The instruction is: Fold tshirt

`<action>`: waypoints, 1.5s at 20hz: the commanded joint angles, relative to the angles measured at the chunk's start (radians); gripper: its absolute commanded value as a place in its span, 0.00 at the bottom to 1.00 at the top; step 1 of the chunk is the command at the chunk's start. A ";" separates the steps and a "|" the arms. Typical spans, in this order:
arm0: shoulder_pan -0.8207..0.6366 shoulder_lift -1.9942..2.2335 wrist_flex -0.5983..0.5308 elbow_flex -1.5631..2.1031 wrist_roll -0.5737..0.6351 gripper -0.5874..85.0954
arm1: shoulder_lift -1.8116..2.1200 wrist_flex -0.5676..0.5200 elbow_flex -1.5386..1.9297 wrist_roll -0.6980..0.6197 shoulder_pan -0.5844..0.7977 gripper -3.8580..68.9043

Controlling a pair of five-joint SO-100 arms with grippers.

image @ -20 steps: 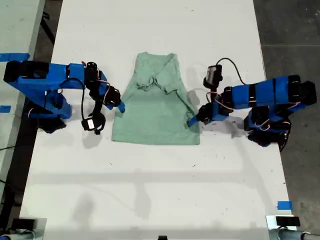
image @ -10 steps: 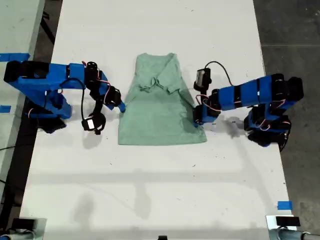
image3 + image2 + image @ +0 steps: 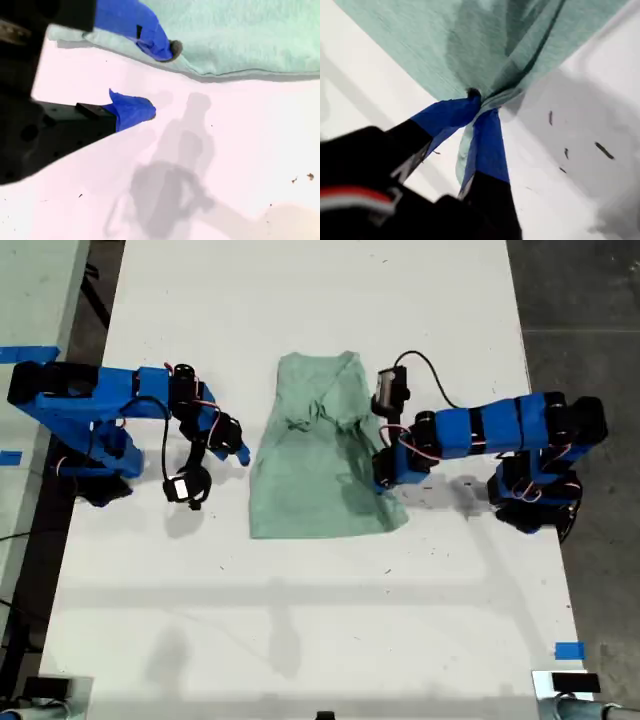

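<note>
The pale mint-green tshirt [image 3: 315, 460] lies flat in the middle of the white table [image 3: 300, 620], with its sleeves folded in near the collar end. My first gripper [image 3: 383, 478] is at the shirt's edge on the exterior view's right. The first wrist view shows it [image 3: 480, 102] shut on a pinched, lifted fold of the tshirt [image 3: 485, 40]. My second gripper [image 3: 240, 452] is low over the table on the exterior view's left, a little way from the shirt. It [image 3: 155, 77] is open, one fingertip [image 3: 165, 45] over the edge of the tshirt [image 3: 240, 35].
Both arm bases stand at the table's sides in the exterior view. Blue tape marks lie at the exterior view's left edge [image 3: 25, 353] and lower right [image 3: 568, 650]. Dark floor [image 3: 580, 300] borders the table on the exterior view's right.
The first arm has reached in and pulled the shirt's edge inward. The shirt now looks narrower and has shifted toward the exterior view's right, away from the second gripper, which has barely moved.
</note>
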 commanded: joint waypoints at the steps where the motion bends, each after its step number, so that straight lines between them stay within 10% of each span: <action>1: 0.025 0.009 0.009 -0.075 -0.015 0.15 | -0.133 -0.069 -0.265 0.020 -0.044 0.03; 7: 0.038 0.005 0.020 -0.081 -0.029 0.16 | -0.460 -0.183 -0.423 0.054 -0.002 0.08; 11: 0.038 -0.005 0.020 -0.083 -0.032 0.18 | -0.577 -0.175 -0.485 0.040 0.002 0.64; 21: 0.069 -0.005 0.051 -0.120 -0.044 0.20 | -0.086 0.270 -0.537 -0.005 -0.011 0.61; 30: 0.120 -0.229 -0.178 -0.112 -0.098 0.22 | 0.212 0.181 -0.146 0.080 -0.014 0.60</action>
